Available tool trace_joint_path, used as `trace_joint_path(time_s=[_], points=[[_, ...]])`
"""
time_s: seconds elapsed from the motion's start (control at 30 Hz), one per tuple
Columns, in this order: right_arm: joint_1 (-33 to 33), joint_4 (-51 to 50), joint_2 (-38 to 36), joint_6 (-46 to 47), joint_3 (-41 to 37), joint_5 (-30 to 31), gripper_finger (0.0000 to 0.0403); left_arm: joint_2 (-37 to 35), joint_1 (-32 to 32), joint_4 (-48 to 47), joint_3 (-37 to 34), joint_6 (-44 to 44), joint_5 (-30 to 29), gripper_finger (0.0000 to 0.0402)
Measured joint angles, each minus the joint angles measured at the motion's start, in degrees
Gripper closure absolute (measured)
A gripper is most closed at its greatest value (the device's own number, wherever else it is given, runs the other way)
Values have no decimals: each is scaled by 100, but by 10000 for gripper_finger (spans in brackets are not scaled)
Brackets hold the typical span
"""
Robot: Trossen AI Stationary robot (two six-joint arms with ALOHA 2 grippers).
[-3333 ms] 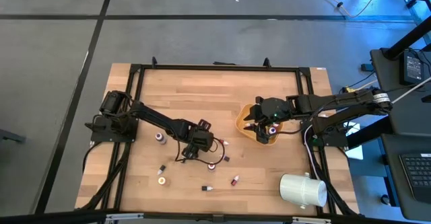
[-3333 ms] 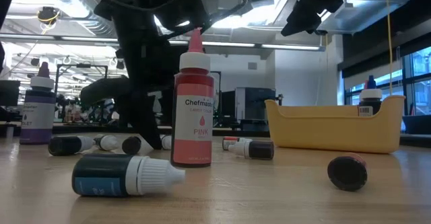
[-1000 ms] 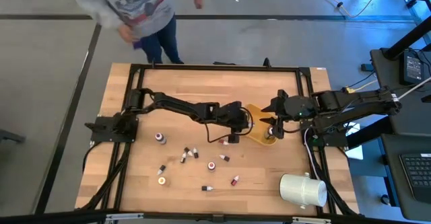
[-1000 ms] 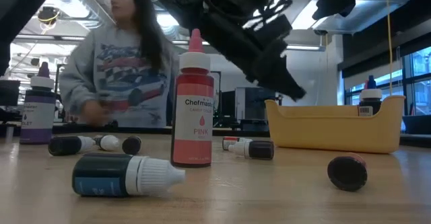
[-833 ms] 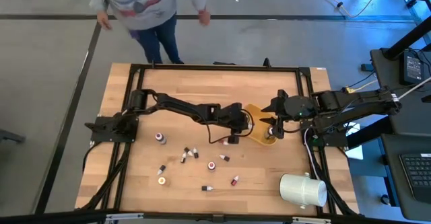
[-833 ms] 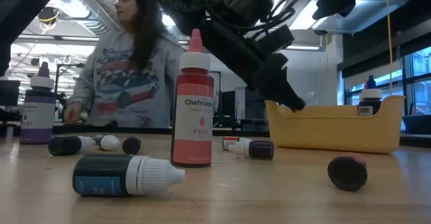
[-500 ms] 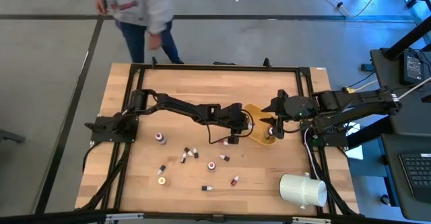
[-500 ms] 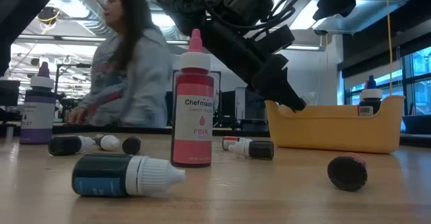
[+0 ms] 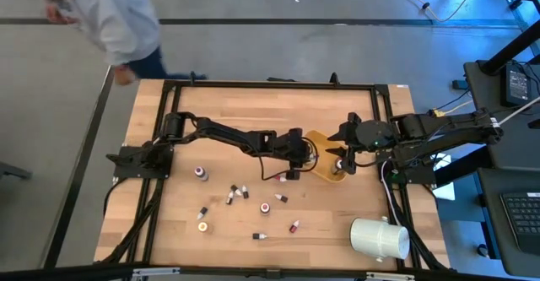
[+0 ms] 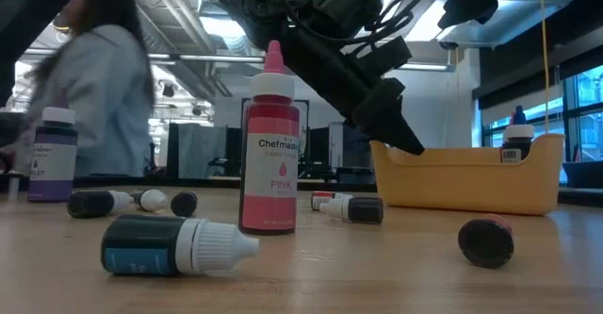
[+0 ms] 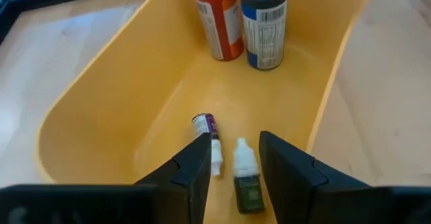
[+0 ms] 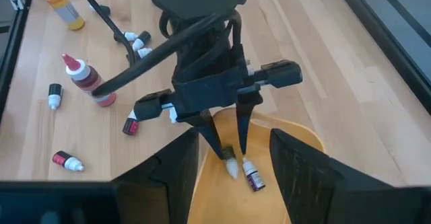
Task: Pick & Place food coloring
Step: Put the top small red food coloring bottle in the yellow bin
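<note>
Presently the left gripper (image 12: 227,140) hangs over the yellow bowl (image 9: 321,164), jaws narrowly parted; a small dark bottle (image 11: 246,179) lies free in the bowl between its fingertips. Release step, apparently. Next: lift clear, fetch another of the scattered bottles (image 9: 239,193). Right gripper (image 9: 344,158), half open and empty, waits at the bowl's right.

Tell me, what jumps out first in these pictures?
The left gripper reaches into the yellow bowl near the table's middle, its fingers parted above two tiny dropper bottles lying inside. The right gripper hovers over the bowl's other side. Up close in the low view, a tall pink bottle stands among bottles lying on the wood.
</note>
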Motion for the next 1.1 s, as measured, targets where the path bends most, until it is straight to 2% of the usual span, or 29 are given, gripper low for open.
trace_joint_path(time_s=[0.1, 0.3, 0.4, 0.53, 0.67, 0.77, 0.9, 1.1], points=[[0, 3, 60, 52, 0, 0, 219, -211, -24, -253, -3, 91, -11, 271], [-2, 131, 461, 437, 0, 1, 219, -1246, -27, -893, -186, 118, -6, 268], [0, 591, 818, 316, 0, -3, 218, -1927, 27, -803, -709, -69, 34, 270], [4, 1429, 1385, -373, 0, -370, 201, -2986, 20, -66, -1755, -574, 59, 271], [7, 2151, 1969, -929, 0, -977, 159, -3963, -156, 690, -2865, -1058, 109, 268], [7, 2697, 2398, -1266, 0, -972, 126, -4551, -274, 998, -3466, -1166, 61, 268], [2, 3225, 2973, -1505, 0, -953, 103, -5197, -430, 989, -3970, -1373, -93, 270], [7, 3500, 3791, -1236, 40, -953, 111, -5647, -522, 913, -4226, -1571, -150, 270]])
